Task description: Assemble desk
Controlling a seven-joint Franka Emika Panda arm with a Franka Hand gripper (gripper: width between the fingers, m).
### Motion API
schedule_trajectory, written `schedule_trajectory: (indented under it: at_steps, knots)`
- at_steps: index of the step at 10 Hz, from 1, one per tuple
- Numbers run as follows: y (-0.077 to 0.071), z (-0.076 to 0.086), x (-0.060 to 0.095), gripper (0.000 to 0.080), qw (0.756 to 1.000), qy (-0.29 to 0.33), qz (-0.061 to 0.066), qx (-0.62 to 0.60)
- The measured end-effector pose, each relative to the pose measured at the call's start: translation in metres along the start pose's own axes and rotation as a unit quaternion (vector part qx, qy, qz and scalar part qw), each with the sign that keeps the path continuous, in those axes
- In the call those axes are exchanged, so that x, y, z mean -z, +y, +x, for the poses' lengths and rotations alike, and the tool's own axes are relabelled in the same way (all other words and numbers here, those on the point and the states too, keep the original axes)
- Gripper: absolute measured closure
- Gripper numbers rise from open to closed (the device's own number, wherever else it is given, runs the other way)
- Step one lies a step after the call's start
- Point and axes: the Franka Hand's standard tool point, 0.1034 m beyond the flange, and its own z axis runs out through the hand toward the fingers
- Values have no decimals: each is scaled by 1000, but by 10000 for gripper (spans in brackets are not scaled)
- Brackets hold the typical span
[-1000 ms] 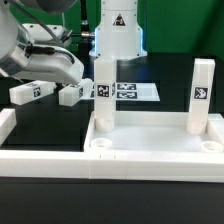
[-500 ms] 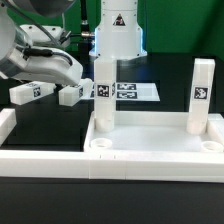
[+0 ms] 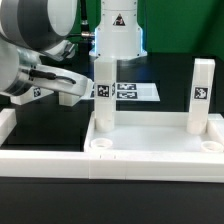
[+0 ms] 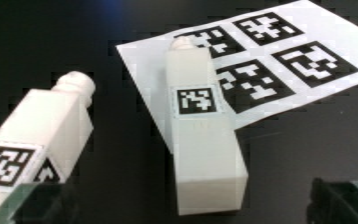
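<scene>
End effector [image 4: 194,199] spread wide, over flat-lying leg [image 4: 202,135] (peg [image 4: 197,42] toward marker board [image 4: 279,50])

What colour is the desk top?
Black. The desk top shows best in the exterior view.

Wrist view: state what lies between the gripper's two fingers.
In the wrist view, a loose leg's near end lies between the fingers of the open gripper; its far end rests over the marker board. A second leg lies beside it, apart.
</scene>
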Motion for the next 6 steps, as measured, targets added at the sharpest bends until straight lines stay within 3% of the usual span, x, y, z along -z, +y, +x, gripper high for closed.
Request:
schedule_trajectory:
  at_steps: [3, 6]
  knots:
    - [-8, 8, -11, 151, 1000, 25, -8, 6]
    - [-6, 9, -10, 151, 1000, 25, -7, 5]
